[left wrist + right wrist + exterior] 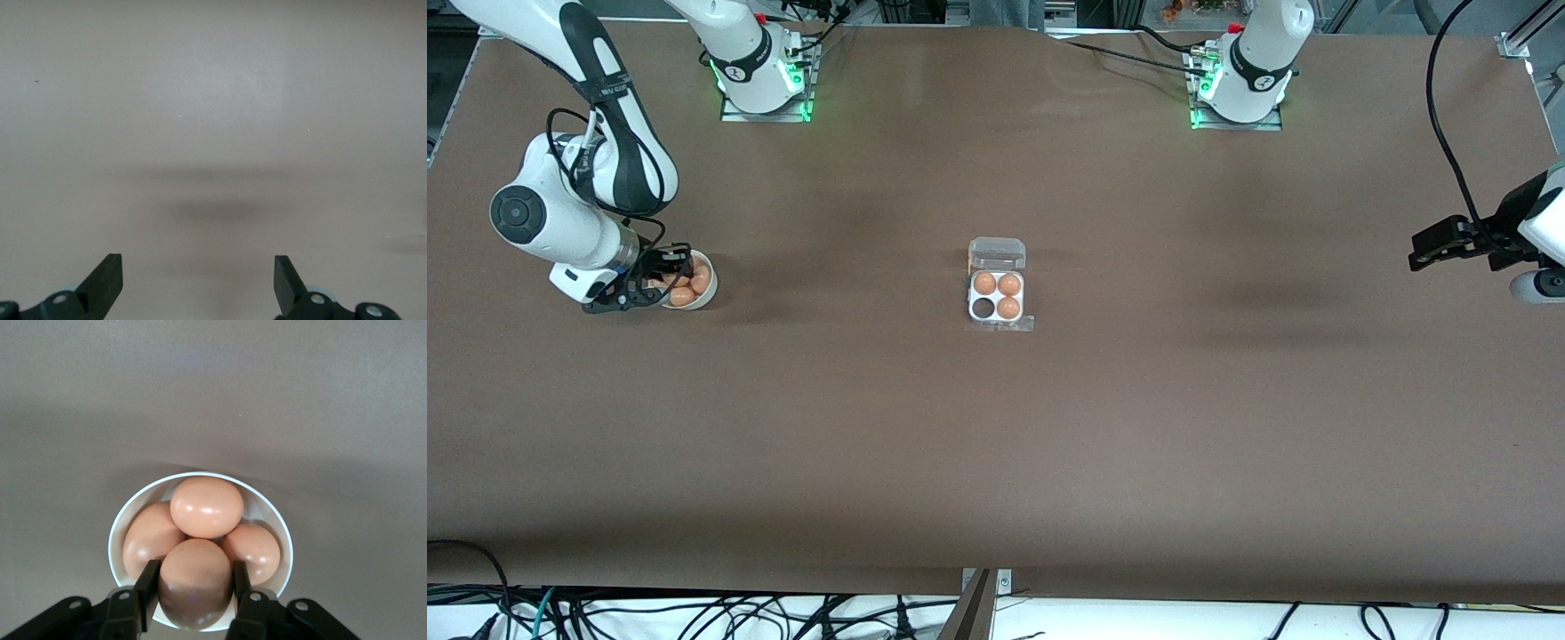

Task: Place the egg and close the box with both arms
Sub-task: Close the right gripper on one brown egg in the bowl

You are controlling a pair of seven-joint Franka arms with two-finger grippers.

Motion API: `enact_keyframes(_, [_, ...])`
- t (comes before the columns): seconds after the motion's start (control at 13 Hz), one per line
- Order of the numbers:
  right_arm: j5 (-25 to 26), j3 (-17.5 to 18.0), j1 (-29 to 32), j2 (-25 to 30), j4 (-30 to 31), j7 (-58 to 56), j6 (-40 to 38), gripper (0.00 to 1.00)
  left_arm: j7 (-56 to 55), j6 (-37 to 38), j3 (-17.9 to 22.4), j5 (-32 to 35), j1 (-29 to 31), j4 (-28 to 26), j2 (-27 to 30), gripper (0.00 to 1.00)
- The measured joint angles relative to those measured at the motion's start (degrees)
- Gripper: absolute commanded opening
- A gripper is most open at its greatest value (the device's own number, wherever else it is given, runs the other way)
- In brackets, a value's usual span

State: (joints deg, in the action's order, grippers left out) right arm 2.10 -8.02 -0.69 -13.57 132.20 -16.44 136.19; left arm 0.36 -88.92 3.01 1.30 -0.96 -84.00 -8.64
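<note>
One smooth orange-brown egg [195, 581] sits pinched in my right tool [195, 600], inside the round white bowl [127, 520] with three more eggs, toward the right arm's end of the brown worktop [996, 444]. The white four-cell box [996, 297], clear lid open, holds three eggs mid-worktop. My left tool [199, 280] waits, spread wide and empty.

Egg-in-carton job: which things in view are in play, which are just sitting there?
In play:
- egg, gripped in the right gripper in the bowl
- egg carton, lid open, one cell empty
- left gripper, open, waiting over bare table

Just there:
- other eggs in the bowl
- cables
</note>
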Motion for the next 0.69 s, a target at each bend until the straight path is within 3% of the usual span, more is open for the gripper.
enact_keyframes(0.31, [-0.01, 0.14, -0.01, 0.0, -1.77, 0.0, -1.34, 0.23, 0.0, 0.01, 0.0, 0.0, 0.0, 0.0, -0.02, 1.0])
enact_keyframes(0.69, [-0.17, 1.04, -1.2, 0.15, -10.98, 0.31, -13.66, 0.2, 0.0, 0.01, 0.0, 0.0, 0.0, 0.0, -0.02, 1.0])
